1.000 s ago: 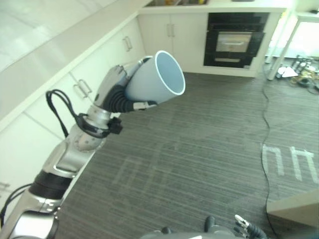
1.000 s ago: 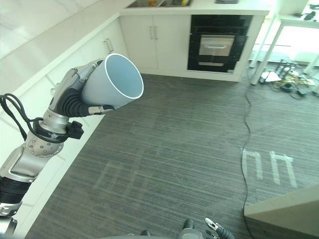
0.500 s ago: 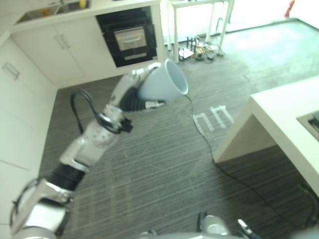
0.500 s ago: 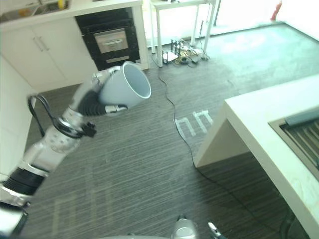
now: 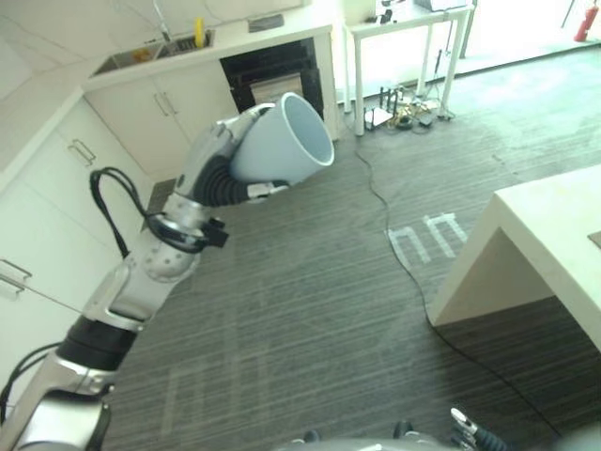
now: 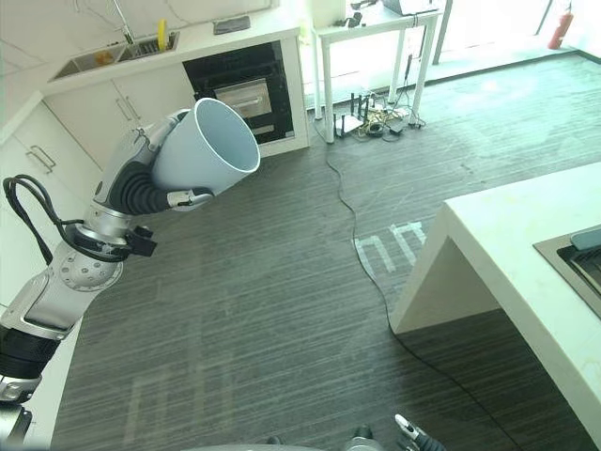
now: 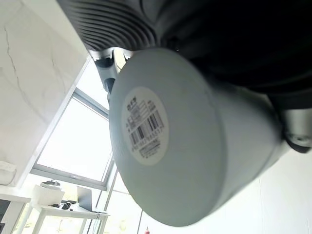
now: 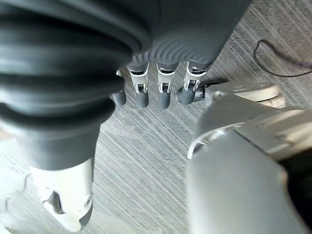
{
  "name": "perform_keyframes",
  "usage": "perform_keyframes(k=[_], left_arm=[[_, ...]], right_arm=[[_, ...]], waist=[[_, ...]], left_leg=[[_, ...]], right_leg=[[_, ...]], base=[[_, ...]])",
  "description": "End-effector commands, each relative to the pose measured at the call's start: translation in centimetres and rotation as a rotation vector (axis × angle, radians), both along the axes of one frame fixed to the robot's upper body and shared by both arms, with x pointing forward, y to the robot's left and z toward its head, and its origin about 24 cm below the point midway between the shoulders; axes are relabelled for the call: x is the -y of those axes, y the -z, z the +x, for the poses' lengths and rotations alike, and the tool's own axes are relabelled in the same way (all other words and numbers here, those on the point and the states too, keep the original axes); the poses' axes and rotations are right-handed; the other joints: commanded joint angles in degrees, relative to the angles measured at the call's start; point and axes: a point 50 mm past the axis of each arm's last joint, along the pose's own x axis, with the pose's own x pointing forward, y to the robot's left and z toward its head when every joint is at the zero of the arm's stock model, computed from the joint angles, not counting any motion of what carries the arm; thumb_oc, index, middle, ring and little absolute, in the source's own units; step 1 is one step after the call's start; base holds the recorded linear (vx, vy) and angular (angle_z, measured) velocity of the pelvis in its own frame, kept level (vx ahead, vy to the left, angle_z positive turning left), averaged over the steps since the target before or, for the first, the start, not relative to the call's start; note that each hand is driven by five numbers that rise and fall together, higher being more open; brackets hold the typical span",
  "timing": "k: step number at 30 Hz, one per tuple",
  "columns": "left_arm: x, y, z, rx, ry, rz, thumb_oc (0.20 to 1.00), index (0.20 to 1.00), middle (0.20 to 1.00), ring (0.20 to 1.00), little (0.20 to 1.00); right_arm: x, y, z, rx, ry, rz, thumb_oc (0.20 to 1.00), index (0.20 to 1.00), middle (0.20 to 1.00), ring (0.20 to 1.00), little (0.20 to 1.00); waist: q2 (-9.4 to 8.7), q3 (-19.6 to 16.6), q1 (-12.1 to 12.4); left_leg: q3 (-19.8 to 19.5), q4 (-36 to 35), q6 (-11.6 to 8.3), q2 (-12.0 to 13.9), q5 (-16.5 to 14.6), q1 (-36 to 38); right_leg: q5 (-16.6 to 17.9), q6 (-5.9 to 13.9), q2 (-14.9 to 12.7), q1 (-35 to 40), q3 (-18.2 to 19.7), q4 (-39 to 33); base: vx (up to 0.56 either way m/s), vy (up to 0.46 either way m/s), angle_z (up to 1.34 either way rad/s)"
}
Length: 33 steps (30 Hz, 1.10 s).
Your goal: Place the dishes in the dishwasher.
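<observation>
My left hand point(image 5: 218, 167) wraps cup point(image 6: 202, 147), held high over floor point(image 6: 282, 310) at 10 o'clock, mouth sideways. Right hand point(image 8: 161, 90) low, fingers relaxed, empty. Risk: smooth cup slips from curled grip if arm swings; long drop.

- The left hand point(image 6: 141, 183), raised and curled around a pale blue cup point(image 6: 202, 146), has open air on every side above the dark striped floor point(image 6: 272, 310).
- White cabinets point(image 5: 42, 235) run close along that arm's outer side.
- Ahead stand the black oven point(image 6: 246, 94) and a white table point(image 6: 371, 28) with cables bunched under it.
- The white counter point(image 6: 526, 272) juts in at the robot's right, its corner blocking that side.
- A thin cable point(image 6: 371, 272) trails across the floor, passing the counter's corner.
</observation>
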Motion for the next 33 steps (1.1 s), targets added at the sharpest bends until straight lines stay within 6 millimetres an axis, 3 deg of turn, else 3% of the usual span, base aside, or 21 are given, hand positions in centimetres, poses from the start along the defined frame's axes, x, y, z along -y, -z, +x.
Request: perform_keyframes(k=[1, 5, 10, 12, 17, 23, 31, 32, 33], left_arm=[[-0.4, -3.7, -0.2, 0.152, -0.051, -0.043, 0.200, 0.200, 0.200, 0.200, 0.200], [-0.6, -3.6, -0.3, 0.139, -0.094, -0.032, 0.200, 0.200, 0.200, 0.200, 0.200], [-1.3, -3.1, -1.1, 0.131, -0.082, -0.035, 0.200, 0.200, 0.200, 0.200, 0.200], [-1.7, -2.8, -1.2, 0.126, -0.081, -0.040, 0.200, 0.200, 0.200, 0.200, 0.200], [-2.3, -2.5, -1.3, 0.117, -0.091, -0.036, 0.200, 0.200, 0.200, 0.200, 0.200], [-2.1, -2.2, -1.2, 0.104, -0.075, -0.028, 0.200, 0.200, 0.200, 0.200, 0.200], [-1.6, -2.1, -1.0, 0.108, -0.061, -0.043, 0.200, 0.200, 0.200, 0.200, 0.200], [1.5, -2.2, 1.6, 0.128, 0.024, -0.108, 0.200, 0.200, 0.200, 0.200, 0.200], [1.5, -1.8, 1.7, 0.119, 0.010, -0.113, 0.200, 0.200, 0.200, 0.200, 0.200]], right_arm=[[0.4, 0.1, -0.1, -0.044, -0.068, -0.046, 1.000, 1.000, 1.000, 1.000, 1.000], [0.2, 0.0, 0.5, -0.029, -0.127, -0.036, 1.000, 1.000, 1.000, 1.000, 1.000], [-1.3, -0.4, 3.8, 0.083, -0.190, 0.007, 1.000, 1.000, 1.000, 1.000, 1.000], [-1.6, -0.4, 4.2, 0.081, -0.203, 0.012, 1.000, 1.000, 1.000, 1.000, 1.000], [-1.2, 0.0, 2.9, -0.010, -0.180, -0.014, 1.000, 1.000, 1.000, 1.000, 1.000], [-0.2, 0.2, 0.9, -0.067, -0.147, -0.034, 1.000, 1.000, 1.000, 1.000, 1.000], [-0.7, -0.2, 2.3, 0.006, -0.246, -0.009, 1.000, 1.000, 1.000, 1.000, 1.000], [1.8, -0.9, 2.6, 0.027, 0.098, -0.010, 1.000, 1.000, 1.000, 1.000, 1.000], [1.5, -0.9, 2.9, 0.033, 0.087, 0.016, 1.000, 1.000, 1.000, 1.000, 1.000]], waist=[[-2.21, 0.6, 1.1], [-2.27, 0.8, 2.8], [-2.11, 0.9, 5.8], [-2.03, 0.8, 6.4], [-2.01, 1.1, 6.7], [-1.77, 1.7, 5.8], [-1.80, 2.1, 6.0], [-4.06, 4.8, -1.8], [-3.89, 5.0, -1.3]], left_leg=[[0.9, 0.7, -0.17, -1.3, -5.0, 0.6], [0.0, 0.5, -0.39, -1.4, -4.7, -0.1], [-2.5, 0.4, -0.62, -1.5, -4.1, -0.8], [-3.0, 0.4, -0.84, -1.5, -4.0, -0.8], [-2.3, 0.4, -1.16, -1.0, -3.7, -0.5], [1.8, 0.4, -1.89, 0.3, -2.8, -0.4], [2.2, 0.7, -2.47, 0.9, -1.6, -1.4], [3.0, 15.9, -0.35, 0.9, -7.3, -6.5], [0.9, 14.1, 0.28, -0.3, -5.7, -6.5]], right_leg=[[-7.4, 4.98, -2.4, 1.2, 1.4, 2.4], [-7.7, 4.95, -2.6, 1.9, -0.3, 2.6], [-8.5, 4.61, -2.3, 2.9, -1.5, 3.0], [-8.7, 4.54, -2.1, 3.2, -1.5, 3.1], [-8.9, 4.48, -2.1, 3.7, -2.0, 3.4], [-9.3, 4.29, -2.5, 4.1, -4.8, 4.3], [-10.2, 3.40, -1.9, 4.2, -5.0, 4.8], [-8.9, 1.48, 0.6, 0.8, 8.3, 6.2], [-8.0, 1.04, 0.9, 0.3, 8.6, 6.1]], base=[[-0.06, 0.061, 0.06], [-0.06, 0.037, 0.30], [-0.02, -0.006, 0.41], [0.00, -0.005, 0.16], [0.00, -0.001, 0.01], [-0.01, -0.009, 0.07], [0.00, -0.010, 0.28], [-0.03, -0.001, 0.05], [-0.02, 0.014, 0.40]])
